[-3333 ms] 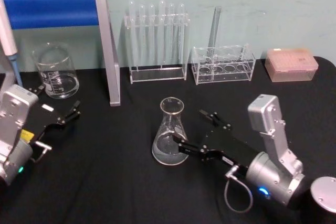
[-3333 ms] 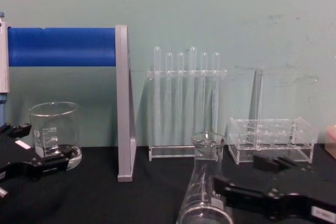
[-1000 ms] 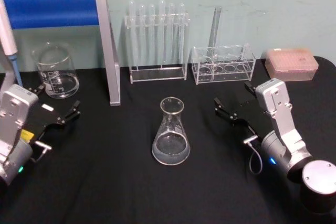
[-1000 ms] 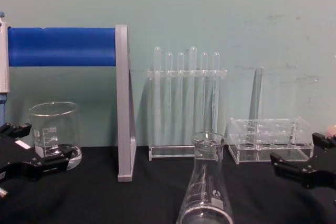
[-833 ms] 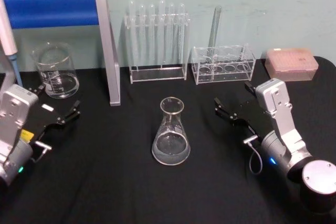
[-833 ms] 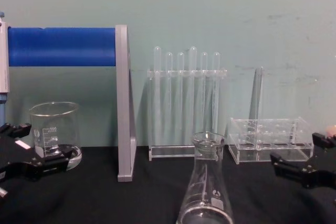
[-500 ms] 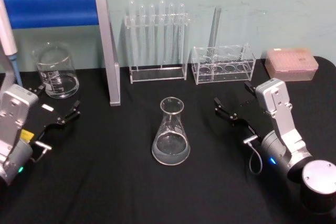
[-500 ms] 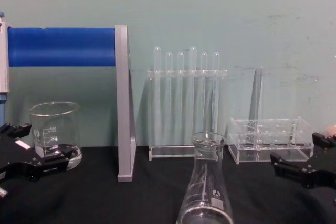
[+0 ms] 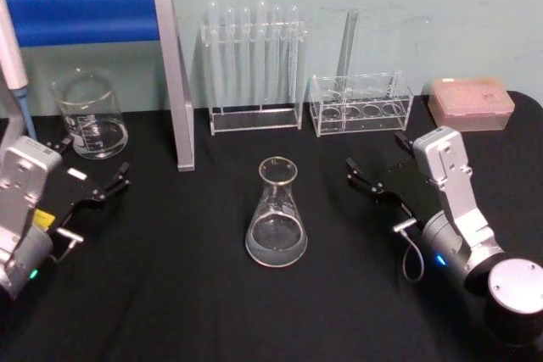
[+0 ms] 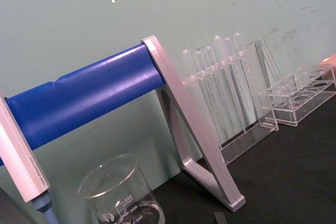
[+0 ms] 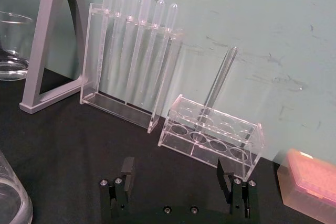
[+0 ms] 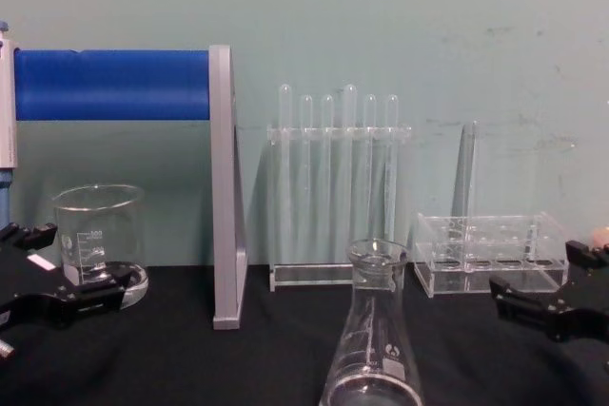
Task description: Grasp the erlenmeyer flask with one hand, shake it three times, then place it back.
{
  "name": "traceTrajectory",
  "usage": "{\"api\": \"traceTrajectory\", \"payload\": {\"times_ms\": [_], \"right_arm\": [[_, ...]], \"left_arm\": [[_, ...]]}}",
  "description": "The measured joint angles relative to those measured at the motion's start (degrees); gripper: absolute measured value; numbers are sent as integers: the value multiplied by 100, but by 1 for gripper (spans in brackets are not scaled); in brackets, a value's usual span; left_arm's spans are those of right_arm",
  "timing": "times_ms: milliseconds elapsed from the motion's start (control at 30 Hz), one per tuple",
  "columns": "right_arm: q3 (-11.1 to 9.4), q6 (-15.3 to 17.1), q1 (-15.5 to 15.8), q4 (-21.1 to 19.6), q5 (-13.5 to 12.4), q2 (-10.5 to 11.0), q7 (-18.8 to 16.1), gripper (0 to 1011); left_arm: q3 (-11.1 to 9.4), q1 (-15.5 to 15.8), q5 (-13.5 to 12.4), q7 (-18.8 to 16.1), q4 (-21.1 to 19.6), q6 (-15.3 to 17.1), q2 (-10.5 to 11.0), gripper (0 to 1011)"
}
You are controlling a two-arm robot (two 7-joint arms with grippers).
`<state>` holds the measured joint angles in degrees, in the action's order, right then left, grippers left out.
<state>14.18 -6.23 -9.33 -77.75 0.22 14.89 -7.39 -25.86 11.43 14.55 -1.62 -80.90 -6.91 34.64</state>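
Black cloth covered the surface [image 9: 170,294], and the erlenmeyer flask [image 9: 277,214] stood upright at its centre, apparently set back for good. At three o'clock the right gripper [image 9: 371,170] waited well apart, jaws spread and empty; at nine o'clock the left gripper [image 9: 95,169] sat parked, jaws likewise apart.

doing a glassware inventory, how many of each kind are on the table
flask: 1
beaker: 1
test tubes in the tall rack: 6
tube in the low rack: 1
total: 9
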Motion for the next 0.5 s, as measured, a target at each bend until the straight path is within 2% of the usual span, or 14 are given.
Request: {"api": "traceTrajectory", "payload": {"times_ms": [500], "right_arm": [[0,0,0,0,0,0,0,1002]], "left_arm": [[0,0,0,0,0,0,0,1001]]}}
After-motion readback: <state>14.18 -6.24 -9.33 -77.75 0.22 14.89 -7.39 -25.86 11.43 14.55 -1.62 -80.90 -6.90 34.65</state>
